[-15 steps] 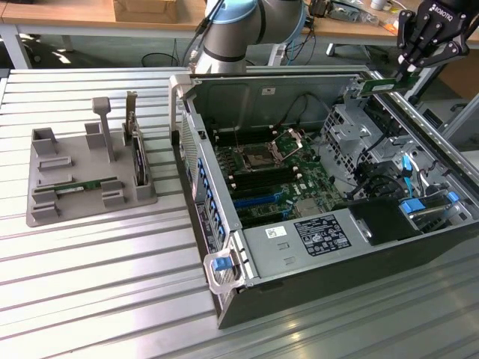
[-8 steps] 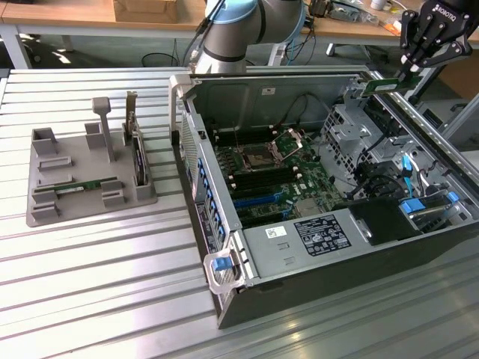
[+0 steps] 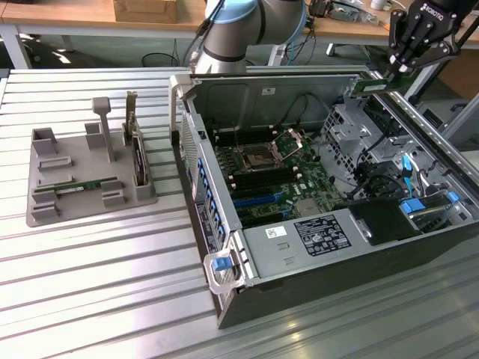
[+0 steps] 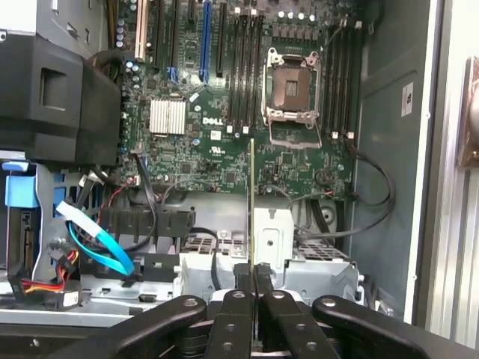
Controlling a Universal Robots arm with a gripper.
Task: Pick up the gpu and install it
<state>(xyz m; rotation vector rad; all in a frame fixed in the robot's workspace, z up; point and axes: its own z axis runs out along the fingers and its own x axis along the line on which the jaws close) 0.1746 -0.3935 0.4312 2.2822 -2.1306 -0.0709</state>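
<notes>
Gpu, thin, green, between jaws

Oblique overview; wrist close above motherboard

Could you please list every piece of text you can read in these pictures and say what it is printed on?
"DELL": on the motherboard.
"ROBOTIQ": on the claw, which is shut on the gpu.
Black label on the computer case: too small to read.
White sticker on its side wall: blurred, unreadable.
</notes>
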